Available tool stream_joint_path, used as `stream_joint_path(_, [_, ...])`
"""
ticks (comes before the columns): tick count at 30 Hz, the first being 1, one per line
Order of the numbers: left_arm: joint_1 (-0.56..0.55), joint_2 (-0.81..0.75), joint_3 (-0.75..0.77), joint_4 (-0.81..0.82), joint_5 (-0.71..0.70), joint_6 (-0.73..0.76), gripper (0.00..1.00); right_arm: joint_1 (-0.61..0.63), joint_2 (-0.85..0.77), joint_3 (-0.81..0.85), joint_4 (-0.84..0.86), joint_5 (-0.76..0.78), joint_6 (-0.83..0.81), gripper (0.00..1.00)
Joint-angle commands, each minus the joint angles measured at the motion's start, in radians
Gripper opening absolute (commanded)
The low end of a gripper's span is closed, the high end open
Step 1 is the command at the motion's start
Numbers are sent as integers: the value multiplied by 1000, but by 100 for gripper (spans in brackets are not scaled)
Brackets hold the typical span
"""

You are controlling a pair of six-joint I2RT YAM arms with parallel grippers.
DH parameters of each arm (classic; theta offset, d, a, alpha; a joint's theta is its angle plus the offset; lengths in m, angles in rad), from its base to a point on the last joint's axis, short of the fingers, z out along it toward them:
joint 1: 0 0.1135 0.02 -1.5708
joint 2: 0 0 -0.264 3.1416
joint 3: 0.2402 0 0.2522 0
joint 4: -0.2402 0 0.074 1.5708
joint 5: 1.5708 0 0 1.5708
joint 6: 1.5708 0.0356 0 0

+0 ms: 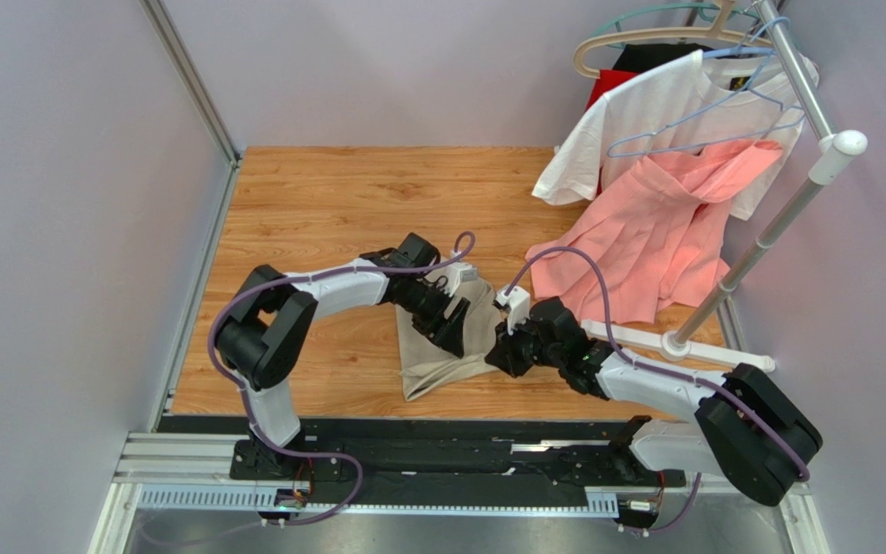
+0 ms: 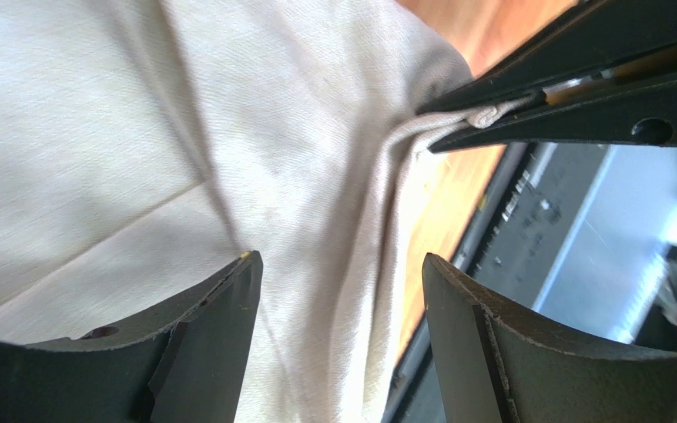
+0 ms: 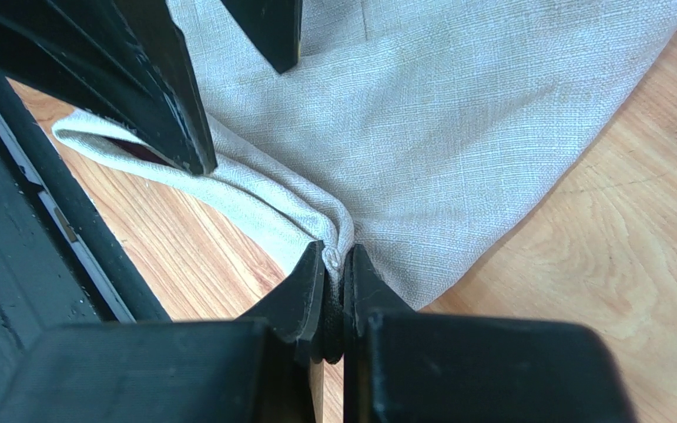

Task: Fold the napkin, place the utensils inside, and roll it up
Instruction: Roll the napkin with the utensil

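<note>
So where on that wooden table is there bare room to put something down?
The widest bare wood is the far-left stretch of the table, bordered by the left wall, the back wall and the white T-shirt. The near middle is crowded: the left gripper and right gripper meet over the napkin, and the pink garment drapes over the right side.

From above, the left claw (image 1: pixel 455 327) and right claw (image 1: pixel 501 349) meet over the napkin (image 1: pixel 436 369), covering its middle. At that range their jaws are too small to read. In both wrist views the cloth runs off the frame edges, and each arm's fingers are cropped in the other's view. A red garment (image 1: pixel 615 83) shows only a sliver behind the white T-shirt (image 1: pixel 656 110). The rack (image 1: pixel 760 246) is cut off at the top edge. Past the tabletop (image 2: pixel 483 26), the left wrist view's background blurs.
</note>
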Motion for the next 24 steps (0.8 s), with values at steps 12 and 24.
stream_joint_path(12, [12,-423,-410,491,-272,-172,76,-120,129,214,-219,-201,73,0])
stream_joint_path(24, [-81,-585,-583,600,-489,-234,77,-180,315,374,-361,-226,148,0])
